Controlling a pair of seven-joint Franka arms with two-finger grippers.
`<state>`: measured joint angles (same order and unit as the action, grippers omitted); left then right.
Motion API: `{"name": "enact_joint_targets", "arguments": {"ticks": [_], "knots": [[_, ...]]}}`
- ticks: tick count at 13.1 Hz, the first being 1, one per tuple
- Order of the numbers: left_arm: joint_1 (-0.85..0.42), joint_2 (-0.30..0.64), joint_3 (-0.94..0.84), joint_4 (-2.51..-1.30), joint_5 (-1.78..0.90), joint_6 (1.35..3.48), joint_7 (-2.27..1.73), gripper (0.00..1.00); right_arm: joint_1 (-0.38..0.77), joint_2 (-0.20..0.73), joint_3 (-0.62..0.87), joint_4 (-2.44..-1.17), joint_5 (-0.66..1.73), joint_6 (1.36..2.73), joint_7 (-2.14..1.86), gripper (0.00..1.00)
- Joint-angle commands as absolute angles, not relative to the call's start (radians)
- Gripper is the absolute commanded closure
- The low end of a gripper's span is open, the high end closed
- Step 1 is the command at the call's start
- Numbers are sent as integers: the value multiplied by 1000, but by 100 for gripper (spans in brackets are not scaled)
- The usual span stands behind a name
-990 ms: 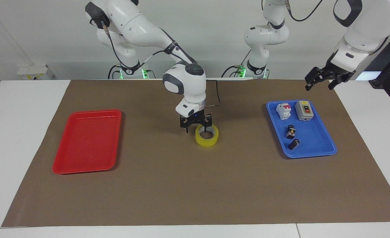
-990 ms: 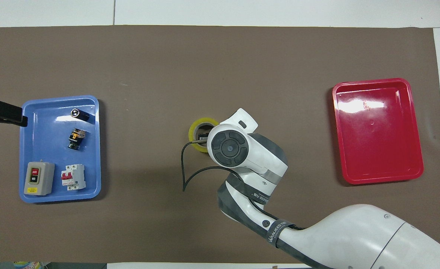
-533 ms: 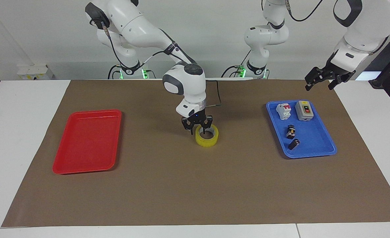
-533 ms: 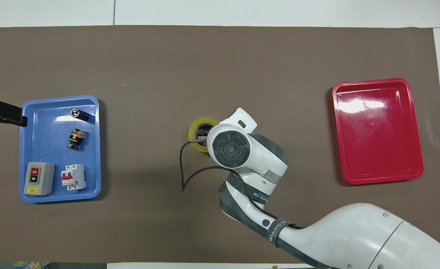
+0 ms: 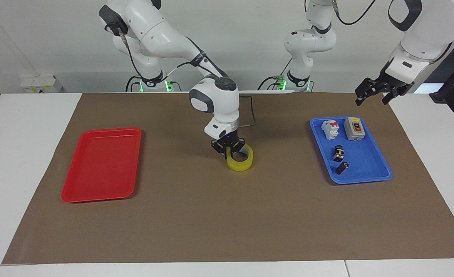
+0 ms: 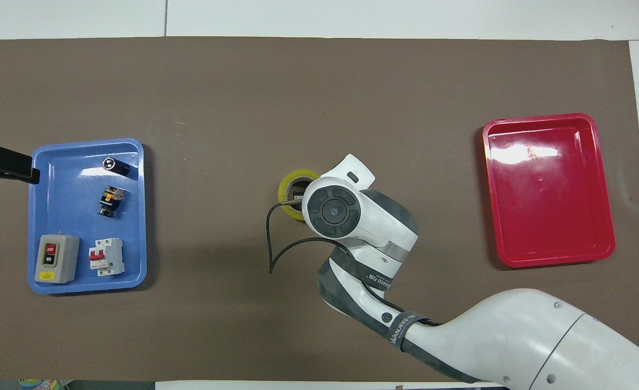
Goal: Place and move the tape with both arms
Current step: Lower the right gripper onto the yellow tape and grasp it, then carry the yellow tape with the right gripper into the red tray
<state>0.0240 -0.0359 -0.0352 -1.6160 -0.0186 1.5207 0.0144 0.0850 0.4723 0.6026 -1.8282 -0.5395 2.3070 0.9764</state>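
Observation:
The tape (image 5: 241, 163), a yellow ring with a white core, lies on the brown mat in the middle of the table. My right gripper (image 5: 230, 151) points straight down at it. Its fingers are shut on the ring's wall on the side toward the right arm's end, one finger inside the hole. From above, the right arm's wrist covers part of the tape (image 6: 285, 187). My left gripper (image 5: 373, 93) waits open and empty in the air, over the mat's corner by the blue tray (image 5: 365, 169).
The blue tray (image 6: 70, 189) holds a grey switch box (image 5: 354, 128), a white breaker (image 5: 330, 129), a small black-and-yellow part (image 5: 338, 152) and a black piece (image 5: 342, 167). A red tray (image 5: 101, 165) lies toward the right arm's end.
My right gripper's fingers closed from wide apart onto the tape's wall, and the roll shifted slightly toward the right arm's end. The left arm has not moved.

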Motion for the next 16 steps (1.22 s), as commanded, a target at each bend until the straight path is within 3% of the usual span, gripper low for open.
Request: {"name": "enact_joint_targets", "arguments": {"ticks": [1,4,5,8,11,16], "knots": [[25,-44,-29,-1614,-35,1503,25,0,42,347,566,-1770,-455,2169,784,100],[25,-44,-29,-1615,-35,1503,25,0,14,157,349,-1790,-123,2033,316,100],[25,-44,-29,-1615,-35,1503,25,0,14,125,271,-1801,-108,1970,205,100],[25,-44,-29,-1614,-35,1503,25,0,12,45,84,-1902,-54,1959,-53,100],[25,-44,-29,-1615,-35,1503,25,0,12,12,-131,-2055,35,2150,-375,100],[25,-44,-29,-1614,-35,1503,25,0,-6,21,-219,-2251,35,2435,-492,100]]}}
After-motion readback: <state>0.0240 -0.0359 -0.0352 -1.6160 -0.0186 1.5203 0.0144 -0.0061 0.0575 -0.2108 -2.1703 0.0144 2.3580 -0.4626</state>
